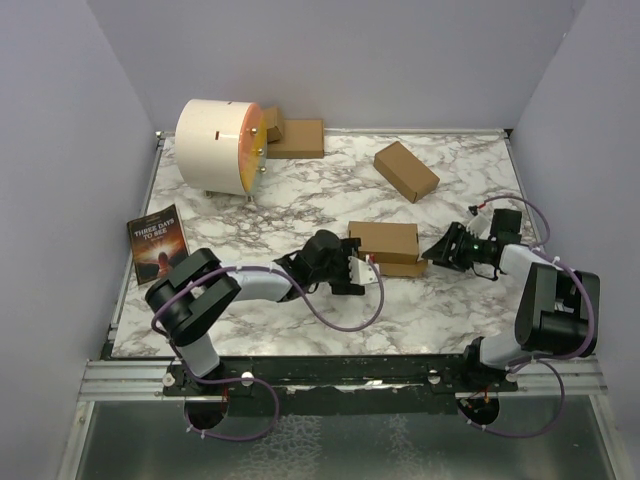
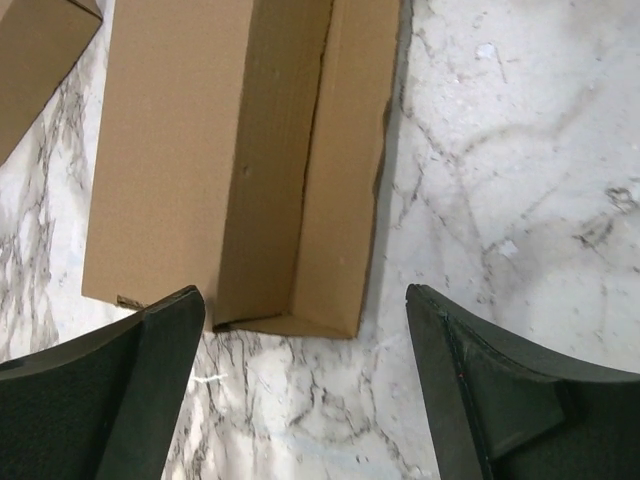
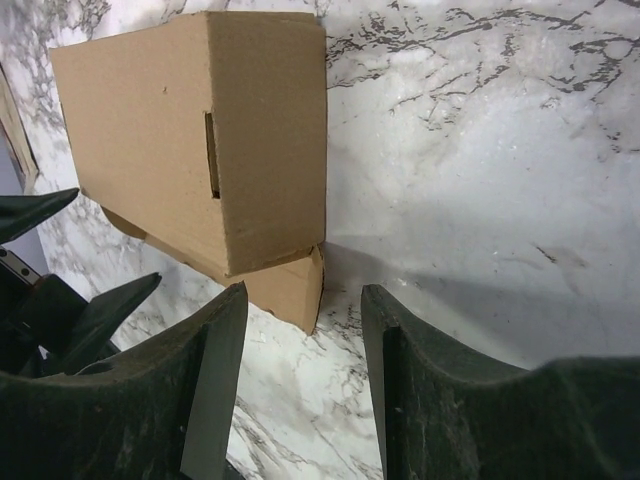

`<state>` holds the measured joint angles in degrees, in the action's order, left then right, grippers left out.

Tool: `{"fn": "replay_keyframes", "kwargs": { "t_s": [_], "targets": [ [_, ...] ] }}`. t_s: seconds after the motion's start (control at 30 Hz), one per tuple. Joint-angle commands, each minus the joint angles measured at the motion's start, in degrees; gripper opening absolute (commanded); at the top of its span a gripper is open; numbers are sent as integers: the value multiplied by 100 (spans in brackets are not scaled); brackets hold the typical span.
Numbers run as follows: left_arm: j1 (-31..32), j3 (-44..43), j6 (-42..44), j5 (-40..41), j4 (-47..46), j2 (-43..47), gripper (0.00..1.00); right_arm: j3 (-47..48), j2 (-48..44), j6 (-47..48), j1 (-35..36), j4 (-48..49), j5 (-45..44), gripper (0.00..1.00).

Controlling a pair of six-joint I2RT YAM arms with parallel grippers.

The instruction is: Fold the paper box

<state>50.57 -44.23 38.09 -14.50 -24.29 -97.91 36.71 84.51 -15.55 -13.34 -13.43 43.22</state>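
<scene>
2 grippers flank the paper box (image 1: pixel 385 240), which lies flat on the marble table (image 1: pixel 300 195) just toward 3 o'clock from the table's centre in the top view. It reads as a small oblong brown carton with a lower cardboard layer jutting out along its 6 o'clock side. The left gripper (image 1: pixel 368 272) sits at about 8 o'clock from the box, just beside its near corner. In the left wrist view its 2 fingers (image 2: pixel 150 390) stand wide apart, and the left gripper (image 2: pixel 303 291) holds nothing. The box (image 2: pixel 170 150) ends right at the fingertips and shows a long open fold running along its length. Whether either finger touches the cardboard cannot be told. The right gripper (image 1: pixel 432 252) is at 3 o'clock from the box, near its end. In the right wrist view the right gripper (image 3: pixel 304 292) has its fingers (image 3: pixel 215 380) parted by a moderate gap with marble and a flap corner of the box showing between them, so it grips nothing. The box (image 3: pixel 150 120) lies just ahead at 11 o'clock, with 1 narrow slot in its end face and a flap corner poking out beneath. A twin carton (image 1: pixel 406 170) rests at 1 o'clock, well apart. A white drum (image 1: pixel 215 145) with an orange face stands at 11 o'clock, small cardboard pieces (image 1: pixel 297 138) lie beside it at 12 o'clock, and 1 book (image 1: pixel 158 243) lies at 9 o'clock.
</scene>
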Motion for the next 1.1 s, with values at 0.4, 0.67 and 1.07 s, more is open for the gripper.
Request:
{"fn": "replay_keyframes", "kwargs": {
  "t_s": [0.4, 0.67, 1.07],
  "targets": [
    [6, 1029, 375, -1, -896, 807, 99, 72, 62, 97, -46, 16, 389, 51],
    [32, 948, 691, 102, -1585, 319, 99, 60, 114, 91, -46, 23, 440, 51],
    [31, 739, 1125, 211, -1575, -232, 99, 73, 263, 79, -46, 23, 544, 51]
  ]
}}
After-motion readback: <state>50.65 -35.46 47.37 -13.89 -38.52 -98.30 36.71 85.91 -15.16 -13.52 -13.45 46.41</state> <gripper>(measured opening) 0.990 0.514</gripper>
